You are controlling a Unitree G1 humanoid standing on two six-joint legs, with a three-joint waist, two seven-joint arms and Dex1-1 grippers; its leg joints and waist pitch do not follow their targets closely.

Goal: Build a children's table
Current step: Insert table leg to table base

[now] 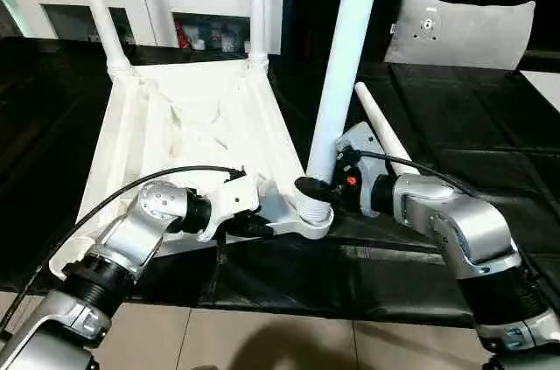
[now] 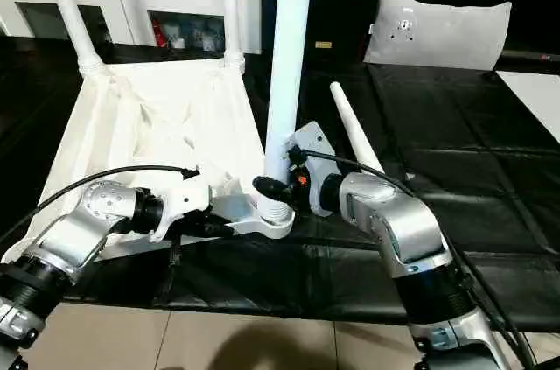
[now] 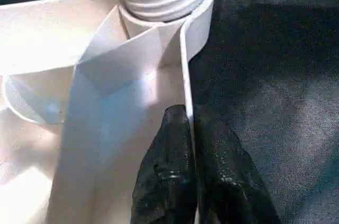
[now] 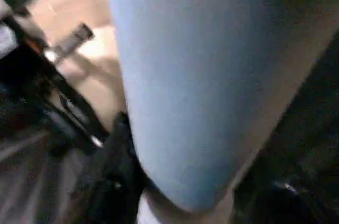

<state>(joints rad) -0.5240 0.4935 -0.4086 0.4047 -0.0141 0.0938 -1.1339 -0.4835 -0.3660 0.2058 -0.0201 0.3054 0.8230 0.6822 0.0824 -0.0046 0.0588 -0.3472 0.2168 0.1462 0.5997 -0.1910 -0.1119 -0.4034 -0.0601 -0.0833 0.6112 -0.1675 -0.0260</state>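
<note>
- We are pinching the top's (image 1: pixel 188 125) near rim wall with our left gripper (image 3: pixel 189 128), fingers pressed together on it.
- Our right gripper (image 1: pixel 317 188) is clasping the upright leg (image 1: pixel 346 64) at its threaded base, in the top's 5 o'clock socket.
- A loose leg (image 1: pixel 382 129) is lying at 3 o'clock on the black mat (image 1: pixel 472 134).

Silver forearms (image 1: pixel 140 234), black cables, seemingly glossy black fingers (image 3: pixel 169 171).

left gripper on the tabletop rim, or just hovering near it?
Touching. The left wrist view shows the left gripper with its two black fingers closed on the thin edge wall of the tabletop, no gap, just below the corner socket.
</note>
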